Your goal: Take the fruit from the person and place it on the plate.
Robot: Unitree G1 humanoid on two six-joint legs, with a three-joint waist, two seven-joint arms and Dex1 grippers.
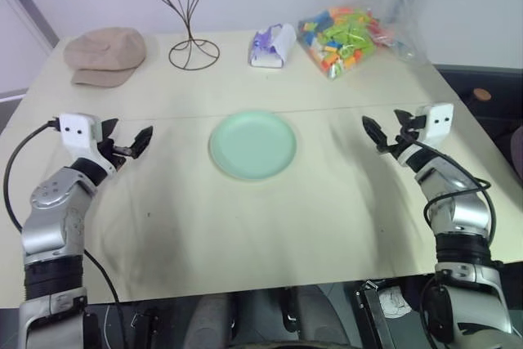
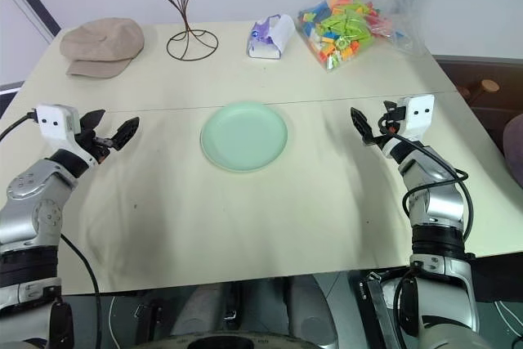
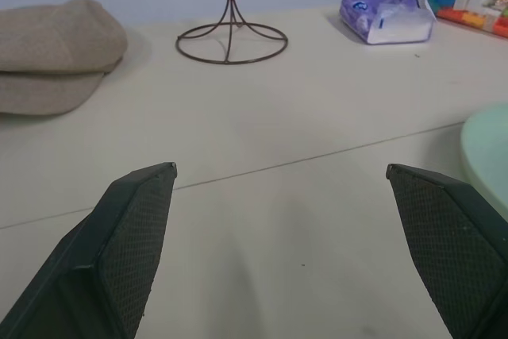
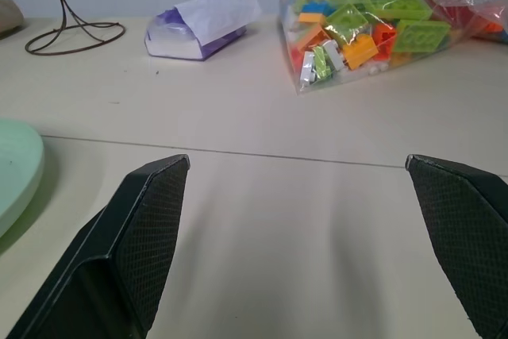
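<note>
Waiting is the step you are in: nothing is held, and neither the fruit nor the person's hand has come into sight, so I cannot tell you from which side the handover will arrive. Your left pincer (image 1: 131,146) hovers over the table (image 1: 245,226) with its two black fingers spread wide and nothing between them; your right pincer (image 1: 387,133) mirrors it, fingers just as far apart and just as empty.

The plate (image 1: 252,144) lies flat between the two pincers, inward from each and well apart from both. It is round, smooth, pale mint green with a low rim, and bare, so the drop spot is ready.

Your next move, as I judge it, calls for patience: keep the fingers parted until the fruit is offered, then close on it and carry it inward to the plate.

Beyond your left pincer sit a soft beige fabric cap (image 1: 105,55) and a thin dark wire stand (image 1: 186,14) with a ring base. Beyond your right pincer lies a clear plastic bag of toy blocks (image 1: 343,37), hard-edged and brightly coloured; a small purple and white tissue pack (image 1: 272,46) rests between the stand and the bag. The finger pads (image 3: 135,244) carry a fine cross-hatched texture, which should help on a smooth fruit skin. The table is matt cream, with a thin seam running across it.
</note>
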